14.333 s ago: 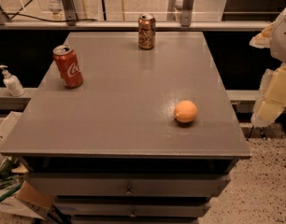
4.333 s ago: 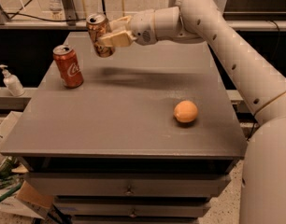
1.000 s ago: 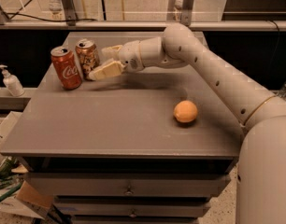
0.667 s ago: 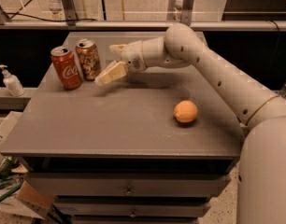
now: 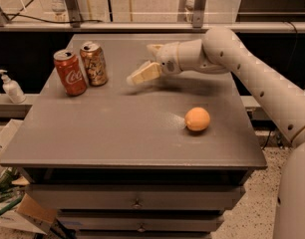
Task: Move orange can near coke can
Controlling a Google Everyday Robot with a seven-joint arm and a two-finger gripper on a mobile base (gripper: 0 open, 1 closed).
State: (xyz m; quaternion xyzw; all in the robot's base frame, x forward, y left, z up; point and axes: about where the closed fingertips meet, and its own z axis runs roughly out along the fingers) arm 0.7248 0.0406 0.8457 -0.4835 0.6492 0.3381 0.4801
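Standing upright on the far left part of the grey table (image 5: 117, 133), the orange can (image 5: 94, 63) sat just to the right of the coke can (image 5: 70, 72). The two were so close that it could not be told whether their sides touched or a sliver of gap lay between them. The coke can, also upright, stood a little nearer and further left, its white script facing the camera. To the right of the orange can, with a bare strip of tabletop between, hung the gripper (image 5: 146, 61), clear of both cans and holding nothing. Its two cream fingers (image 5: 142, 74) were spread apart, one reaching left and down toward the table surface, the other set further back and higher. The pale arm (image 5: 242, 63) behind it ran in from the right side of the scene, bending over the far right part of the table, and cast a soft shadow on the top beneath the wrist. A round orange fruit (image 5: 197, 119) lay on the right half of the table, nearer than the gripper and well apart from both cans. Off the table's left edge a white pump bottle (image 5: 11, 87) stood on a lower ledge. Under the tabletop were drawer fronts (image 5: 137, 202) with small handles, and some cardboard (image 5: 28, 213) lay on the floor at the near left.
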